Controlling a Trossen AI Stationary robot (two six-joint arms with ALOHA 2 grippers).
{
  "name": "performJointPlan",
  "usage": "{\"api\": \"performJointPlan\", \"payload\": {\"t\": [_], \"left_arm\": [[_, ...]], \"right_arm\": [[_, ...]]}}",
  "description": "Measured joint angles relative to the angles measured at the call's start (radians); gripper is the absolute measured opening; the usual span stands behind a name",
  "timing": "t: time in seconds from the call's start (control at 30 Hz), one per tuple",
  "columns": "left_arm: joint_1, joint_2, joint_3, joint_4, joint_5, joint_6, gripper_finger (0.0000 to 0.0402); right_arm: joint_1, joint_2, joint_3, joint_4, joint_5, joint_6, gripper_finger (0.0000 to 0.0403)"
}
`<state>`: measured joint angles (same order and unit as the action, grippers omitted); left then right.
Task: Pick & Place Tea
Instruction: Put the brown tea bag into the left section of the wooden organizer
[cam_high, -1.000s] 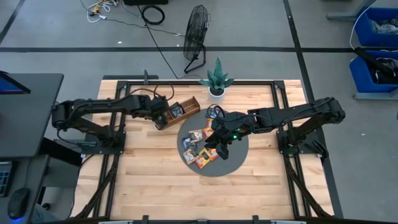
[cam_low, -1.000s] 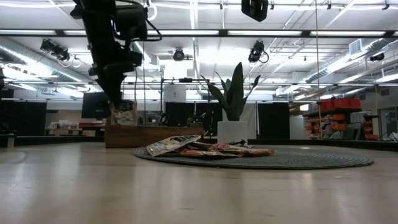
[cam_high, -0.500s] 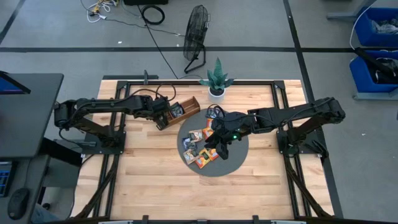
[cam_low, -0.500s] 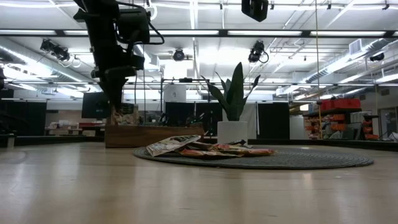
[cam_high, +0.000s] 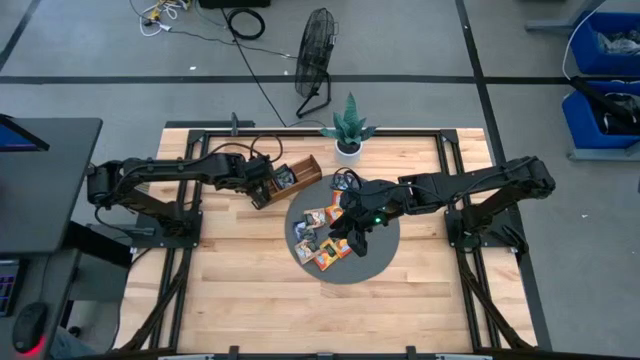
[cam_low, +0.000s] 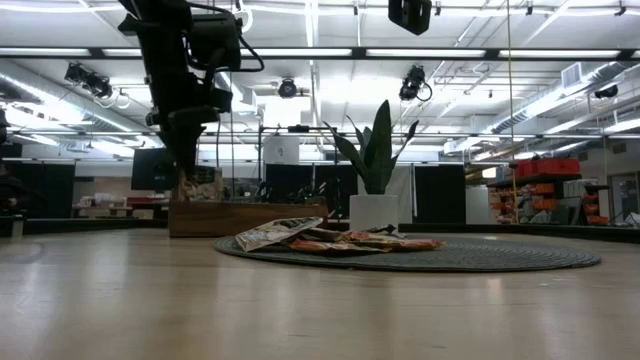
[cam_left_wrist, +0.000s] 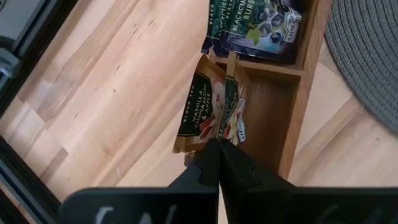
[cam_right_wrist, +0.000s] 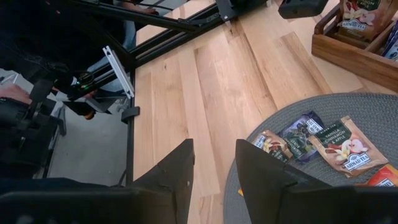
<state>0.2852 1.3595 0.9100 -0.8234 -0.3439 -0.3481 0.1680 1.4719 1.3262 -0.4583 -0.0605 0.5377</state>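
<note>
No shift: left gripper (cam_left_wrist: 219, 146) clamping sachet (cam_left_wrist: 211, 112).

Wood table (cam_high: 240, 280) carries round grey mat (cam_high: 375, 262), wooden tray (cam_high: 300, 172) & potted plant (cam_high: 348, 128).

A potted plant (cam_high: 348, 128) is set at the table's (cam_high: 250, 290) far edge; a fan (cam_high: 316, 60) is stood beyond, near cables.

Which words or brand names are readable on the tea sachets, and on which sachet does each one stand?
"BLACK TEA", "VANILLA": sachet held by the left gripper over the wooden tray.
"BLACKCURRANT": dark sachet in the tray.
"AHMAD TEA": pale sachet on the grey mat.
Other sachets' print: too small to read.
</note>
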Motion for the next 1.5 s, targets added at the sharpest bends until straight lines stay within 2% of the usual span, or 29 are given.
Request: {"api": "performJointPlan", "payload": {"t": [0.3, 0.73, 0.9, 1.23, 1.5], "left_arm": [[-0.001, 0.049, 0.000, 0.004, 0.000, -0.038, 0.0002], [-0.001, 0.050, 0.000, 0.011, -0.003, -0.055, 0.0006], [-0.001, 0.050, 0.000, 0.013, -0.003, -0.055, 0.0031], [-0.001, 0.050, 0.000, 0.018, -0.011, -0.051, 0.0105], [-0.002, 0.000, 0.001, 0.017, -0.011, -0.052, 0.0131]], "right_arm": [[0.000, 0.000, 0.000, 0.000, 0.000, 0.000, 0.0127], [0.000, 0.000, 0.000, 0.000, 0.000, 0.000, 0.0127], [0.000, 0.000, 0.000, 0.000, 0.000, 0.000, 0.0127], [0.000, 0.000, 0.000, -0.001, 0.000, -0.001, 0.0127], [0.000, 0.000, 0.000, -0.015, 0.000, -0.001, 0.0127]]}}
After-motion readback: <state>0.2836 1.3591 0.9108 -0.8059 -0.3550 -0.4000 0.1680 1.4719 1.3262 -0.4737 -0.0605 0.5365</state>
